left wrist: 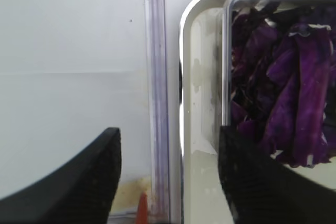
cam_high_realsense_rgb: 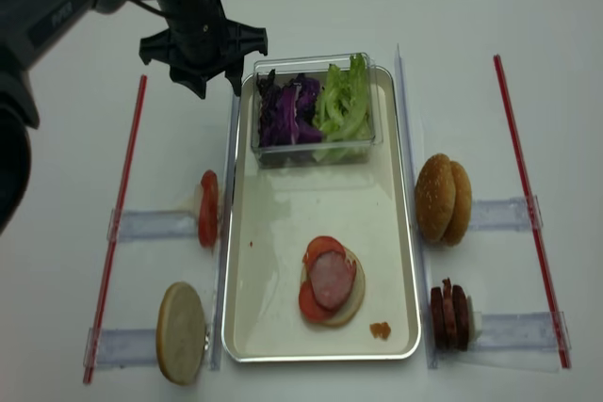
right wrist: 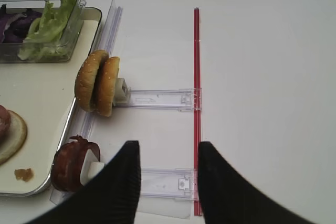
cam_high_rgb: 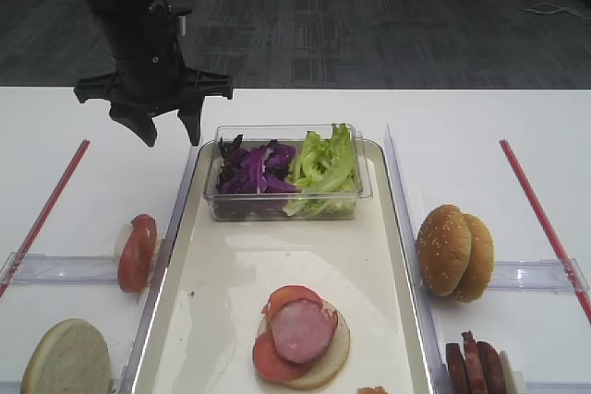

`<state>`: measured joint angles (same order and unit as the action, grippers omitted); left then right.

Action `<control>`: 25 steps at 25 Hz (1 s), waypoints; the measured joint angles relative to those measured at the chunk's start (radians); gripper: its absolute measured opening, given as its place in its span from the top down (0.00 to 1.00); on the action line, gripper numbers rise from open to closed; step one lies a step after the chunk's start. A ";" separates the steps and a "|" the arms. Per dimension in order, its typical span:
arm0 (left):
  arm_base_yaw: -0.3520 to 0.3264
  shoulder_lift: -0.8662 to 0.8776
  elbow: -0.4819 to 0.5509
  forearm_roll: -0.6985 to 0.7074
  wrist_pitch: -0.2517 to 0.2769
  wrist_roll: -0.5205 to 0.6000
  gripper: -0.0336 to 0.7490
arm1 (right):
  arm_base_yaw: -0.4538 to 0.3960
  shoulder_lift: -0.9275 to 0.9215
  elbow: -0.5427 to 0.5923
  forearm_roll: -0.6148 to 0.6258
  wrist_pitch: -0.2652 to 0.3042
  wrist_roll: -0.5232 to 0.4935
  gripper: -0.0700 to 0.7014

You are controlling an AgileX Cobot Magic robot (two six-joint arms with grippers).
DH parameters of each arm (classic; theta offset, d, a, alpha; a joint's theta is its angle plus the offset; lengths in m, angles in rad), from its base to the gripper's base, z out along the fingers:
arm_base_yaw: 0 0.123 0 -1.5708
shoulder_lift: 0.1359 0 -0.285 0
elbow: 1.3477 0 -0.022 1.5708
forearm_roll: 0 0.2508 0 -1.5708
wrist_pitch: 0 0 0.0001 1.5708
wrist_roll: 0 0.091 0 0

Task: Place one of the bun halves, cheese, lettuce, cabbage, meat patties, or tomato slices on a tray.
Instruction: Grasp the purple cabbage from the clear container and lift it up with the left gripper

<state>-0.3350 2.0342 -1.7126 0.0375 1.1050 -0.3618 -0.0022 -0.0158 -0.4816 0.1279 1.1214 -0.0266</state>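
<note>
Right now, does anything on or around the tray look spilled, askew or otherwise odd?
One small thing: an orange-brown scrap lies loose on the tray floor near its front right corner, apart from the stacked bun half, like a dropped crumb or drip. A tiny dark speck sits farther left. Nothing else stands out.

the tray (cam_high_realsense_rgb: pixel 240 233) at frame centre has a shiny silver metal rim and smooth cream floor. the tub (cam_high_rgb: pixel 362 193) on it is clear glossy plastic. the worktop (cam_high_rgb: pixel 480 126) is matt white. the left tool (cam_high_rgb: pixel 168 128) looks matt black.

Left gripper (cam_high_rgb: pixel 172 126) hangs, jaws spread wide — right gripper (right wrist: pixel 167 174) jaws apart, nothing between.
</note>
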 joint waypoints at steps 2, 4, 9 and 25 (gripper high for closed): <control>0.000 0.017 -0.015 0.000 0.004 0.000 0.42 | 0.000 0.000 0.000 0.000 0.000 0.000 0.55; 0.000 0.028 -0.035 0.000 0.007 0.000 0.42 | 0.000 0.000 0.000 0.000 0.000 0.000 0.55; -0.019 0.064 -0.101 0.000 0.023 0.000 0.42 | 0.000 0.000 0.000 0.000 0.000 0.000 0.55; -0.154 0.192 -0.250 -0.029 0.052 -0.037 0.42 | 0.000 0.000 0.000 0.000 0.000 0.000 0.55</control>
<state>-0.4887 2.2267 -1.9623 0.0086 1.1573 -0.3988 -0.0022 -0.0158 -0.4816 0.1279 1.1214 -0.0266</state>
